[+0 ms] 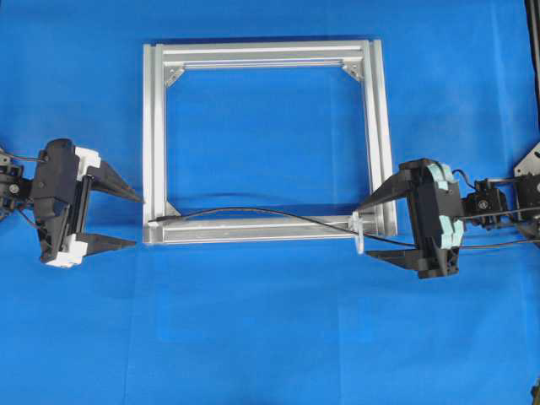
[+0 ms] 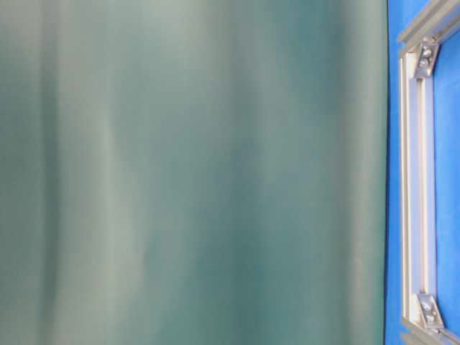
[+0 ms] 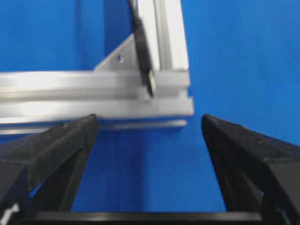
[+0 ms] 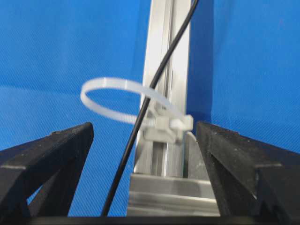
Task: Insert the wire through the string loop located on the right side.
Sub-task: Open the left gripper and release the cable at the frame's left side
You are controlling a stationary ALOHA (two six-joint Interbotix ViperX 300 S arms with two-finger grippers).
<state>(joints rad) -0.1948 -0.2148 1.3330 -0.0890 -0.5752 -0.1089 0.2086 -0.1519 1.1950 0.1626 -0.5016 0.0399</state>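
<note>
The wire [image 1: 253, 213] is a thin black cable lying along the near bar of the silver frame [image 1: 153, 126]. Its dark plug tip [image 3: 150, 82] rests on the frame's near-left corner. The string loop [image 4: 117, 101], a whitish strap ring, stands at the near-right corner [image 1: 359, 233]. The wire [image 4: 140, 117] crosses it, and I cannot tell whether it runs through the ring. My left gripper [image 1: 138, 221] is open just left of the plug tip, holding nothing. My right gripper [image 1: 364, 229] is open, its fingers on either side of the loop and wire [image 4: 144, 125].
The frame [image 2: 417, 180] lies flat on a blue cloth [image 1: 270, 337], with small corner brackets [image 1: 173, 74] inside it. A green curtain [image 2: 194, 172] hangs behind the table. The wire trails off to the right past my right arm [image 1: 506, 245].
</note>
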